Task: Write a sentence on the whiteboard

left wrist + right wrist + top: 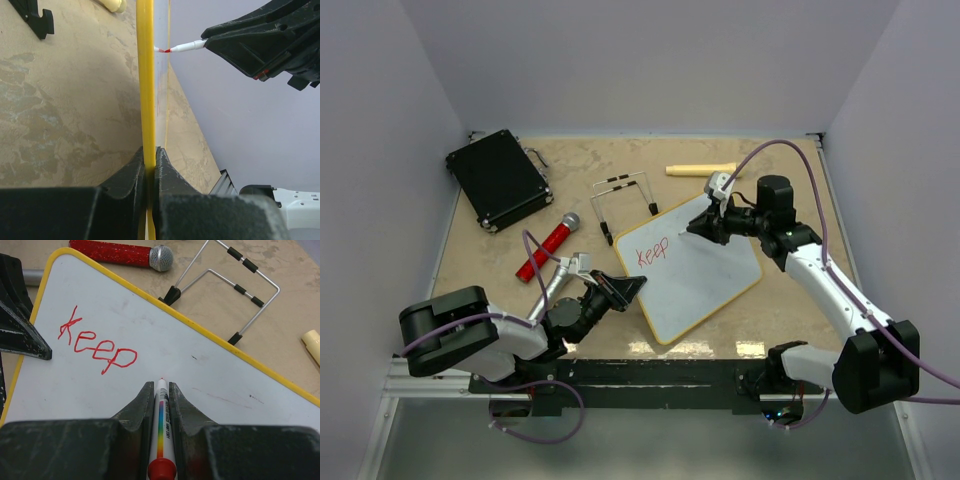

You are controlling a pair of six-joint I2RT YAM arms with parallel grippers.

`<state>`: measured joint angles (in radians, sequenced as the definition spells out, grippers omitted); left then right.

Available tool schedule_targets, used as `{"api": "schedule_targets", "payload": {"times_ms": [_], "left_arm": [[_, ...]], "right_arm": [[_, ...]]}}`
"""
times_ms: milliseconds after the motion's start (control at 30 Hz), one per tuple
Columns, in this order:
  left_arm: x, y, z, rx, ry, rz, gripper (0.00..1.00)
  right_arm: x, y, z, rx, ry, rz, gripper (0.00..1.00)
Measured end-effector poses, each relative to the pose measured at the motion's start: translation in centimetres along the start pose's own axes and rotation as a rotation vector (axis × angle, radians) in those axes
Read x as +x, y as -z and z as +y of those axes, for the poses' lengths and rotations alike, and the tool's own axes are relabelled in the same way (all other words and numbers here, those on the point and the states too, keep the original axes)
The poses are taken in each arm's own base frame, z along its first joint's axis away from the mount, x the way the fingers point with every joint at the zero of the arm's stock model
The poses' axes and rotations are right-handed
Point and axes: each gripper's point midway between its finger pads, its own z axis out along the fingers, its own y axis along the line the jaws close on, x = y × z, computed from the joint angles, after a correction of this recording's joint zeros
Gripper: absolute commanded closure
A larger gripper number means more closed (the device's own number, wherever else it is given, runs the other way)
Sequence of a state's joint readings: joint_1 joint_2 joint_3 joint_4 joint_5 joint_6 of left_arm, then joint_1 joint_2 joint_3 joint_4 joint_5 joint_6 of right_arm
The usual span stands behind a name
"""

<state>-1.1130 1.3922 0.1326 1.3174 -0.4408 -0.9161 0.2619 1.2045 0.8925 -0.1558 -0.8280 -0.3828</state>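
My left pincer (628, 290) was clenched on the near-left edge of the whiteboard (705, 280), both jaws pinching its thin yellow frame between them. The board was held up above the tan worktop (480, 265) between my 2 arms, turned at an angle so that 1 corner pointed toward my bases.

Of the sentence (97, 342), 1 word, "Keep", stood in red handwriting on the left part of the board, close to where my left pincer held the frame.

Just right of that word, my right pincer (161, 387) was grasping a white marker (161, 425) with a red end cap, the barrel lying straight along the gap between the jaws. Its red tip sat at the board's surface just past the letter "p".

Beyond the board's left edge lay a red glitter microphone (548, 250) with a silver head. A bent wire stand (625, 200) with black sleeves rested just beside the board's far-left edge. Farther back and to the left sat a black case (498, 178), and near the far edge lay a pale cream cylinder (702, 169).
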Motion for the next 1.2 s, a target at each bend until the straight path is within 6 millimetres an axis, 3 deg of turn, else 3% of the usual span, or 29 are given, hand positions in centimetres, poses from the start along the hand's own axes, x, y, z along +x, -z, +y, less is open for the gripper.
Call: {"api": "schedule_targets", "payload": {"times_ms": [800, 1200], "left_arm": [[0.3, -0.3, 0.3, -0.008, 0.013, 0.009, 1.0], [0.3, -0.3, 0.5, -0.018, 0.031, 0.009, 1.0]], "right_arm": [[-0.3, -1.0, 0.8, -0.03, 0.002, -0.019, 1.0], [1.2, -1.0, 1.7, -0.085, -0.003, 0.046, 1.0]]}}
